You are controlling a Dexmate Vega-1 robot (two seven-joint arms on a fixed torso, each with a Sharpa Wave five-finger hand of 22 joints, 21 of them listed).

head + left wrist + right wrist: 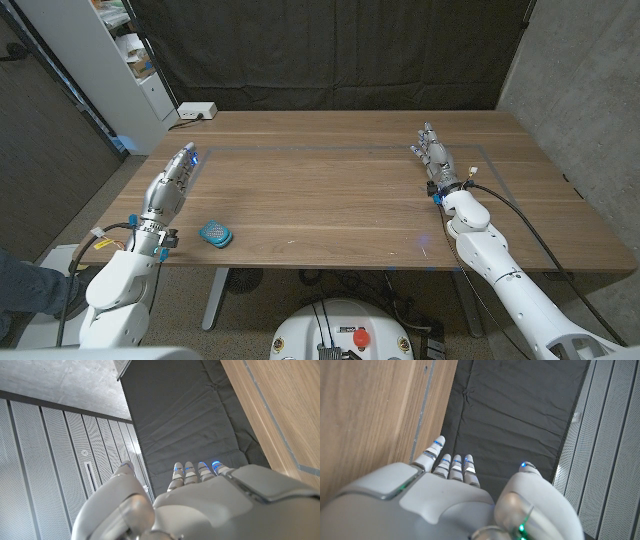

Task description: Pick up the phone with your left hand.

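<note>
1. Wooden table (340,200) in the head view carries one small teal object (215,235), rounded and lying near the front edge on the robot's left side. It is too small to tell whether it is the phone.
2. Two robot hands show in that view. The left hand (176,175) is over the table's left edge with its fingers stretched forward and holding nothing. The right hand (436,158) is over the table's right part, fingers apart and likewise holding nothing.
3. The teal object lies nearer the robot than the left hand's fingertips, just beside the left wrist and slightly toward the table's middle. It is apart from the hand, not touching it, and well apart from the right hand.
4. One white power strip (196,111) sits at the table's far left corner, and one white shelf unit (120,60) stands behind it. A dark curtain (330,50) hangs behind the table.
5. Left wrist view: the left hand (200,505) shows from its palm side, fingers (190,472) straight and together, thumb apart, nothing held. A strip of the table (280,405) and the curtain (190,420) lie beyond.
6. Right wrist view: the right hand (455,505) shows from its palm side, fingers (452,466) extended, thumb to the side, nothing in its grasp. The table (370,415) and curtain (520,410) lie beyond.
</note>
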